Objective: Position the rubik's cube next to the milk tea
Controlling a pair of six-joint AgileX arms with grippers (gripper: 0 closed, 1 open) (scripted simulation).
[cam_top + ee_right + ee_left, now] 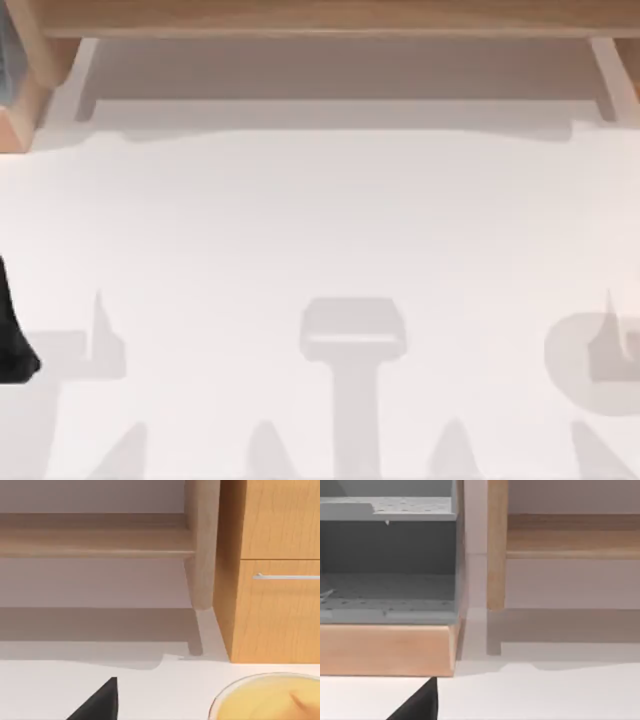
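At the left edge of the white worktop (pixel 320 230), a black part of my left arm (pixel 12 335) is showing in the top view. In the left wrist view, a dark tip of my left fingers (pixel 420 705) is hanging over the worktop, facing a grey perforated shelf unit (pixel 387 560) that is sitting on a wooden base (pixel 385 650), with a wooden leg (pixel 496 545) beside it. I cannot tell whether these fingers are apart or together. A long wooden shelf (pixel 320 18) is running along the far edge. In the right wrist view, a dark tip of my right fingers (pixel 100 702) is hanging near a wooden cabinet (pixel 275 605) with a metal handle (pixel 286 576); their state I cannot tell either. A white-rimmed round dish (pixel 265 697) with a yellow inside is lying just before the cabinet. I cannot tell where the rubik's cube is lying.
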